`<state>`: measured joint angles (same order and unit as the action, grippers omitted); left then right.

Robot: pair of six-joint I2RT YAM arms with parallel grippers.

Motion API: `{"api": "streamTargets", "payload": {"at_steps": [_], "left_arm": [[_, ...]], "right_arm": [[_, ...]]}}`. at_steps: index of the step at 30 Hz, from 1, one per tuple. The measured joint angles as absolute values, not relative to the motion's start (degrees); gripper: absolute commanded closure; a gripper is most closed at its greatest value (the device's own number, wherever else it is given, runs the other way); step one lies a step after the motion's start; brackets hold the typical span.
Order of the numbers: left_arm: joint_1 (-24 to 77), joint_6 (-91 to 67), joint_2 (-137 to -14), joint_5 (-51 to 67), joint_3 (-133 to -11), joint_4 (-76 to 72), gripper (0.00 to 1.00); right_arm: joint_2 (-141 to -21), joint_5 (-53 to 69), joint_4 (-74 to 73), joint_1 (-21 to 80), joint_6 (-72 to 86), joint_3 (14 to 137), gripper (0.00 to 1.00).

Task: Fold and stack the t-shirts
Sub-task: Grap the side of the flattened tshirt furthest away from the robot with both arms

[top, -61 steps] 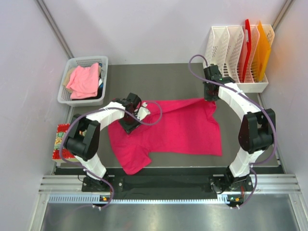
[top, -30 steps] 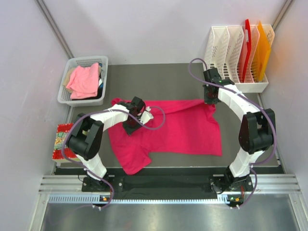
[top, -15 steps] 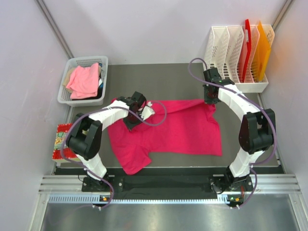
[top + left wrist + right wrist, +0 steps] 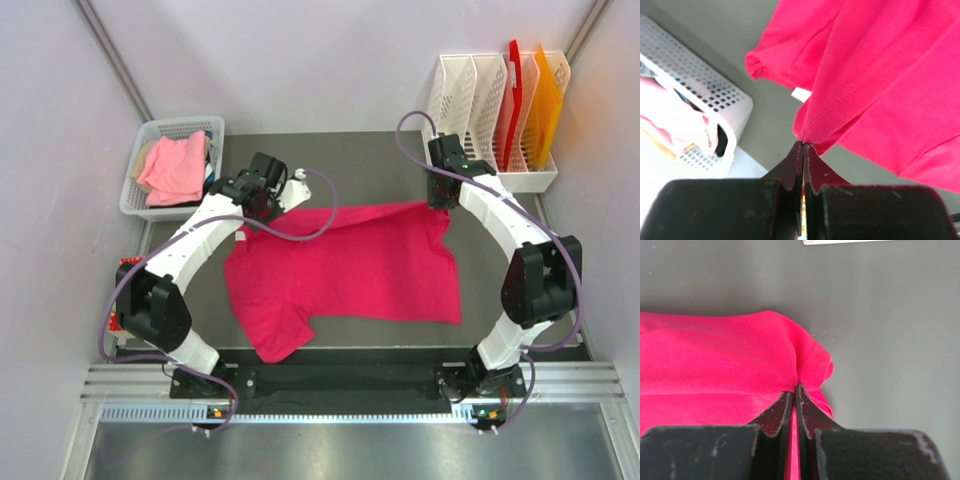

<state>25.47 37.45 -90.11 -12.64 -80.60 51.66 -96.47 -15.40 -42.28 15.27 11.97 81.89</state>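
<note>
The bright magenta-pink t-shirt [image 4: 350, 265] lies spread on the dark table. My left gripper [image 4: 262, 205] is shut on its far left edge and holds that edge lifted; in the left wrist view the cloth [image 4: 875, 75] hangs from the closed fingertips [image 4: 803, 146]. My right gripper [image 4: 438, 203] is shut on the far right corner, and the right wrist view shows the cloth [image 4: 730, 360] pinched at the fingertips [image 4: 795, 388]. A paler salmon-pink t-shirt [image 4: 176, 165] lies in the white basket [image 4: 140, 170].
The white basket stands at the far left, also in the left wrist view [image 4: 695, 95]. A white rack [image 4: 490, 110] with red and orange boards stands at the far right. A patterned cloth [image 4: 122, 290] lies at the left table edge.
My left gripper has moved farther back and up, and has shut on the shirt's far left edge. The right gripper has stayed in place with its corner.
</note>
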Motion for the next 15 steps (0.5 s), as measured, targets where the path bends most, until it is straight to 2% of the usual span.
{"api": "streamTargets", "payload": {"at_steps": [8, 15], "left_arm": [[21.3, 41.8, -90.6, -15.7, -81.0, 50.8, 1.00], [19.1, 44.8, -99.9, -19.6, -93.7, 46.6, 1.00]], "right_arm": [[-96.3, -15.6, -43.0, 15.3, 12.0, 82.1, 1.00], [-96.9, -16.1, -44.0, 14.8, 12.0, 86.8, 1.00]]}}
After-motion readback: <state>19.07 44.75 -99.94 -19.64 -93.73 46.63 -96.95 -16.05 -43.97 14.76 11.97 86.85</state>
